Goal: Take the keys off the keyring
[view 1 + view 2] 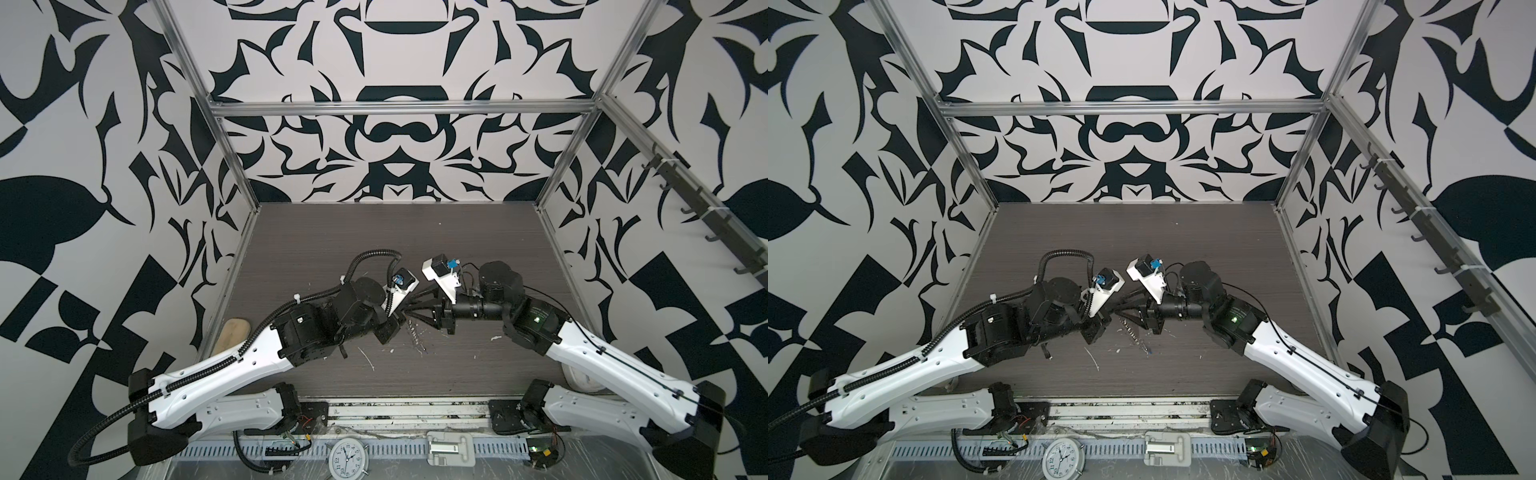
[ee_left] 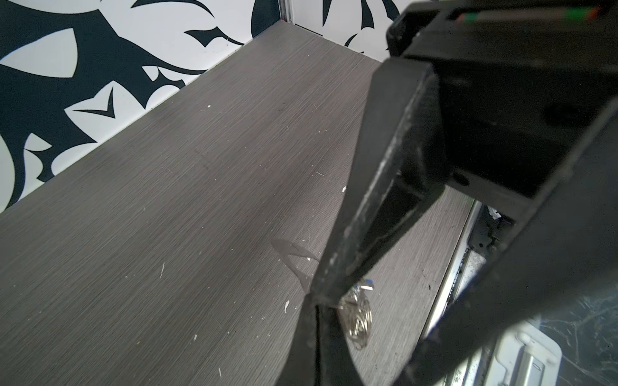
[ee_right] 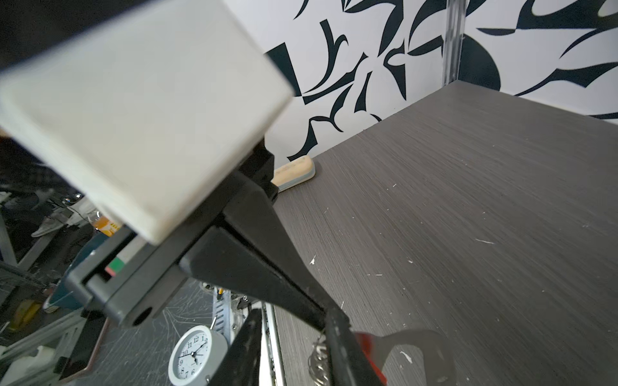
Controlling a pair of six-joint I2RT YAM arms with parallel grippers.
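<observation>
Low in the middle of a top view, above the dark surface (image 1: 374, 249), both arms meet tip to tip. The left end effector (image 2: 316, 310) is fully closed, apparently pinching the top of the keyring (image 2: 359, 317), which dangles at lower centre. The right end effector (image 1: 415, 309) stands part open astride those rings, gripping nothing visible. It should close on the red key tag (image 3: 368, 347) alone, at bottom centre, then draw away slowly. The blue key tag (image 2: 366, 285) must not snag.
</observation>
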